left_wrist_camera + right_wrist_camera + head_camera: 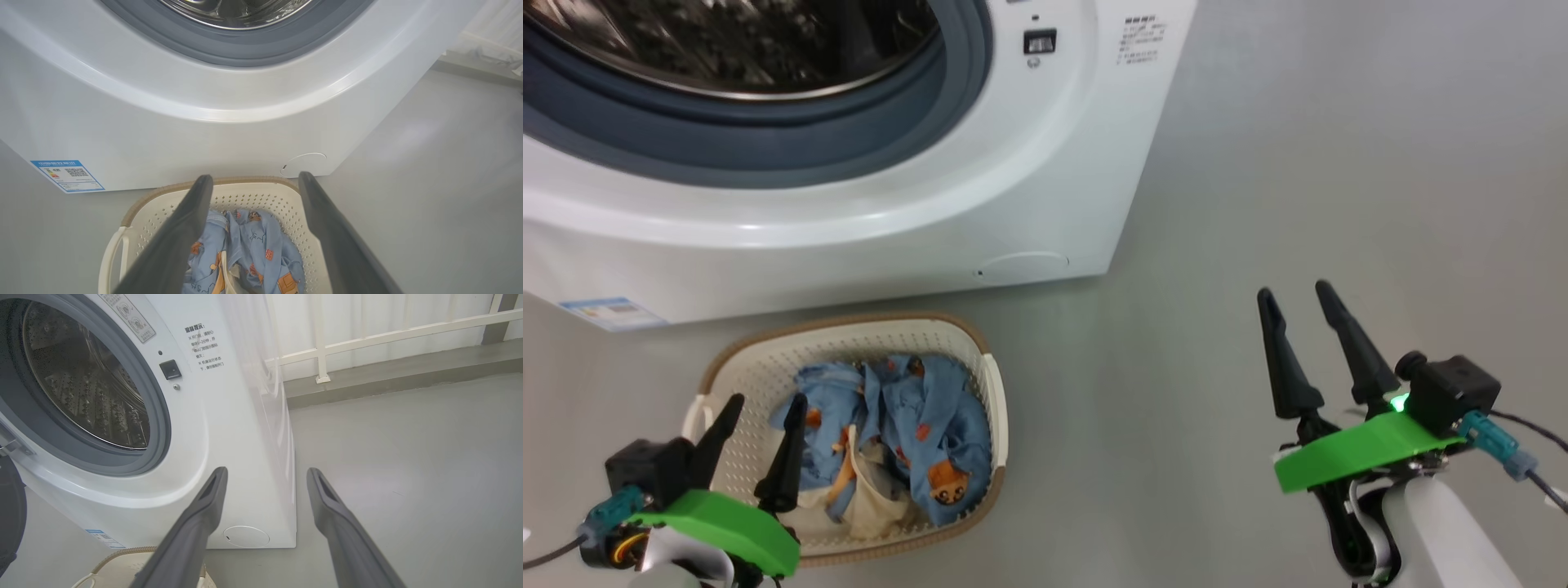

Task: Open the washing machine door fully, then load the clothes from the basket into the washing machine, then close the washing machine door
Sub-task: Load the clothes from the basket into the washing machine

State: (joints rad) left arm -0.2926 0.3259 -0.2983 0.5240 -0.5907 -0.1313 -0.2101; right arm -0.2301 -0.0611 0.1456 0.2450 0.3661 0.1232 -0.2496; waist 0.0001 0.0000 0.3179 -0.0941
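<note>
Grip: none on either side; I see both pairs of jaws standing wide apart with nothing between them.
Left gripper (768, 401): hangs over the near left part of the basket, pointing toward the washer. In its wrist view I see the clothes between the two fingers, and I cannot tell whether the tips touch the fabric.
Right gripper (1294, 289): over bare floor, well apart from the basket and off the washer's right front corner.
Clothes (915, 425): a crumpled light-blue heap with orange-brown bears and a cream patch, lying inside the basket.
Basket (849, 322): cream, perforated, brown-rimmed, on the floor just in front of the washer's lower front panel.
Washing machine (1054, 163): white front-loader; its mouth is uncovered.
Gasket (768, 155): a grey-blue ring around the mouth.
Drum (81, 384): steel, perforated; I see no cloth in it.
Washing machine door (10, 510): swung clear of the opening; I make it out as a dark rounded edge at the left border of the right wrist view.
Label sticker (609, 313): blue, on the lower left of the front panel.
Floor (1298, 163): plain grey.
</note>
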